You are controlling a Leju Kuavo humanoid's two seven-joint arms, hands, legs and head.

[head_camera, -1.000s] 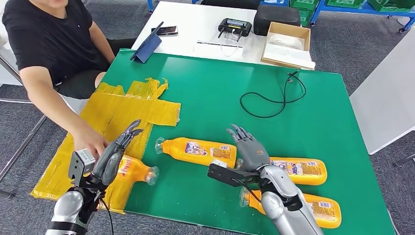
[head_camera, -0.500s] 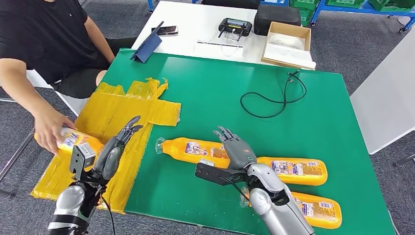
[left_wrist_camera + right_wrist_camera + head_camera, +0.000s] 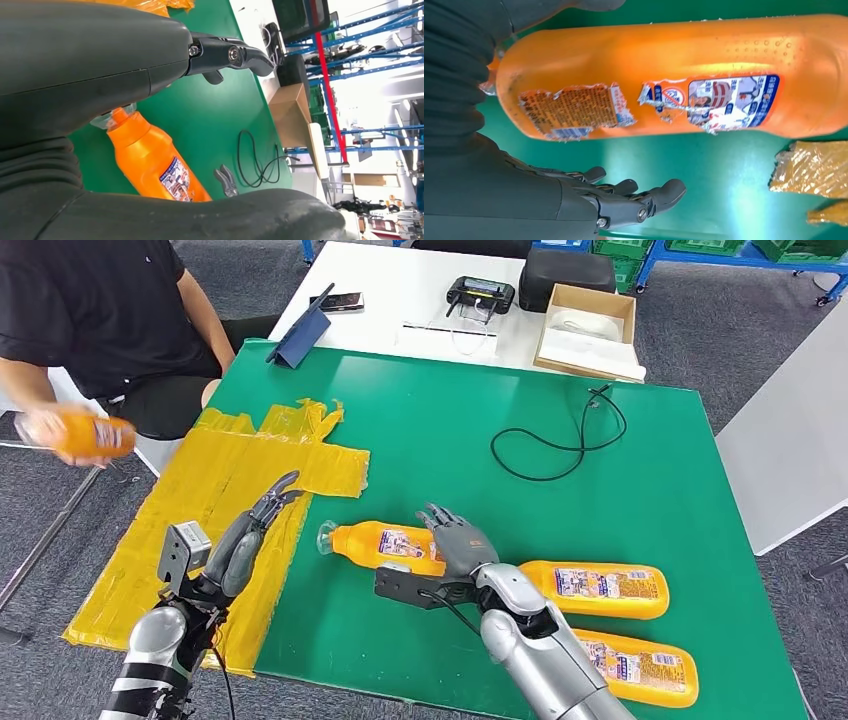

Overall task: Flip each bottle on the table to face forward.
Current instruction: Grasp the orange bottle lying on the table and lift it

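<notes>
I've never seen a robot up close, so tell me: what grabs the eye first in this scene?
Three orange bottles lie on their sides on the green table, and the robot's right hand reaches with spread fingers over the nearest bottle. Its left hand hovers open above the crinkled yellow sheet. At the far left, a person holds another orange bottle off the table.

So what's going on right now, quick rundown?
Both robot hands open: left over the yellow sheet, right hovering at the nearest bottle. Three bottles lying on the table. Person holding a fourth bottle off to the side.
</notes>
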